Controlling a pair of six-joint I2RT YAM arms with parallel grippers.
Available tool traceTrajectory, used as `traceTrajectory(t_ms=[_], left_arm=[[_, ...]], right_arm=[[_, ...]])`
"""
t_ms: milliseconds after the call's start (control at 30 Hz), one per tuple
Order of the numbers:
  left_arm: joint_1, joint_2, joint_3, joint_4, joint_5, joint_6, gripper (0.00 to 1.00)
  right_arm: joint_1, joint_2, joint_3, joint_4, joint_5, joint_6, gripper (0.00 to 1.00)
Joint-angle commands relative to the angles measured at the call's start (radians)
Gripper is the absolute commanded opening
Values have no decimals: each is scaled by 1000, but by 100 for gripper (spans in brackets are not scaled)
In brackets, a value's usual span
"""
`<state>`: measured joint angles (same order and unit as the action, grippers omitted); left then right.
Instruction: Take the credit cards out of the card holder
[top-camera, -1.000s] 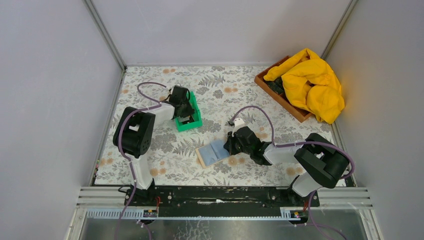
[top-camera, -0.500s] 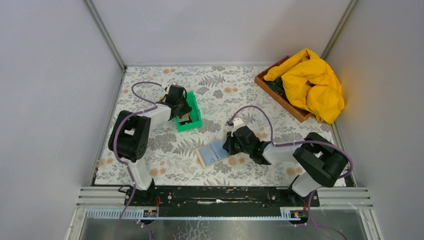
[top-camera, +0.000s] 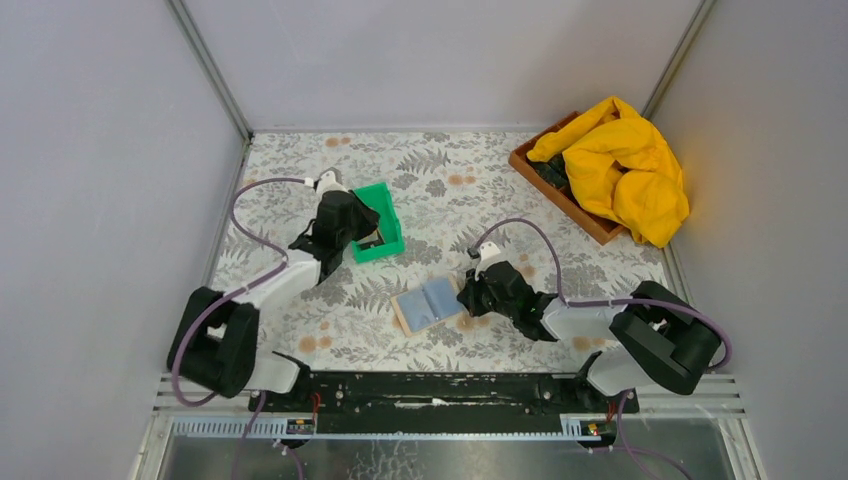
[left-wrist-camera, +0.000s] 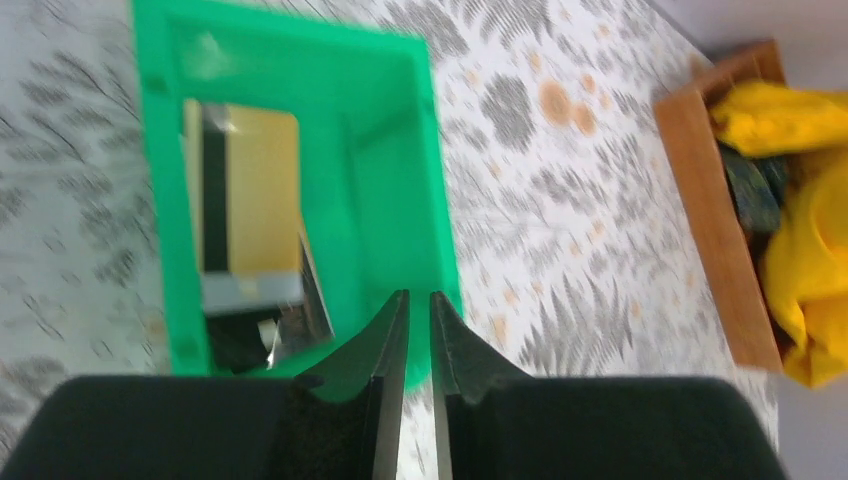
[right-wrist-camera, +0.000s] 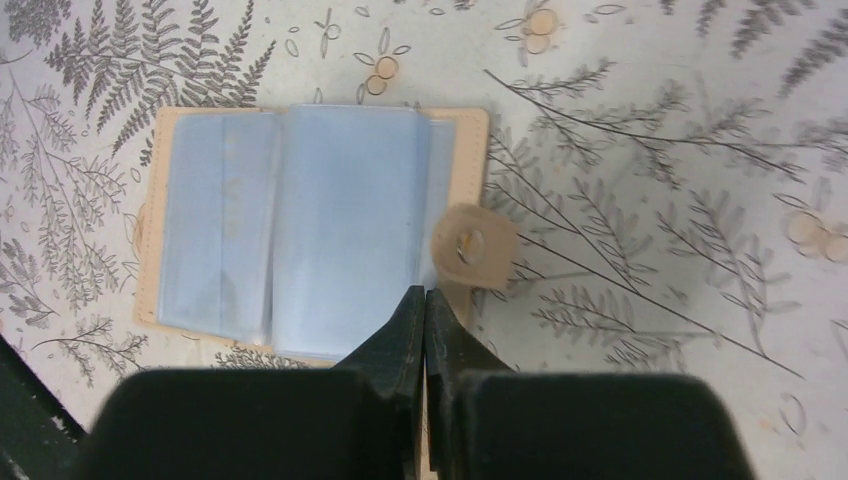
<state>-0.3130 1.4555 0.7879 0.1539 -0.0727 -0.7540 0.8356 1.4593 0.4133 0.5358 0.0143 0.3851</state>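
Right gripper (right-wrist-camera: 425, 300): fingers pressed together, nothing seen pinched between them. In the right wrist view its tips sit at the near edge of the card holder (right-wrist-camera: 300, 230), just beside the closing tab (right-wrist-camera: 475, 246). Whether the tips touch the holder cannot be told.

Card holder: lies opened flat on the floral table (top-camera: 440, 190), blue-grey lining facing up, between the two arms. No card can be made out in its pockets.

Left gripper (left-wrist-camera: 418, 310): fingers stand slightly apart with a narrow slit between them, and nothing is held. It hovers over the green bin (left-wrist-camera: 390, 150).

Credit cards (left-wrist-camera: 255, 200): inside the green bin. A tan card with a dark stripe lies uppermost; a greyish edge and a dark shape show below it.

Far right corner: a wooden tray (top-camera: 560, 195) with a yellow cloth (top-camera: 625, 160) on it.
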Motion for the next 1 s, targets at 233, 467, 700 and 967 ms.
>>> traceTrajectory(t_ms=[233, 467, 700, 967], left_arm=[[-467, -386, -478, 238, -265, -56, 16], [-511, -519, -447, 33, -352, 41, 33], [-472, -316, -304, 18, -415, 41, 57], [-297, -115, -289, 148, -221, -31, 59]], right_arm=[[26, -228, -118, 110, 131, -111, 50], [148, -226, -73, 65, 219, -200, 56], [331, -67, 145, -80, 332, -302, 61], [347, 13, 119, 40, 347, -299, 56]])
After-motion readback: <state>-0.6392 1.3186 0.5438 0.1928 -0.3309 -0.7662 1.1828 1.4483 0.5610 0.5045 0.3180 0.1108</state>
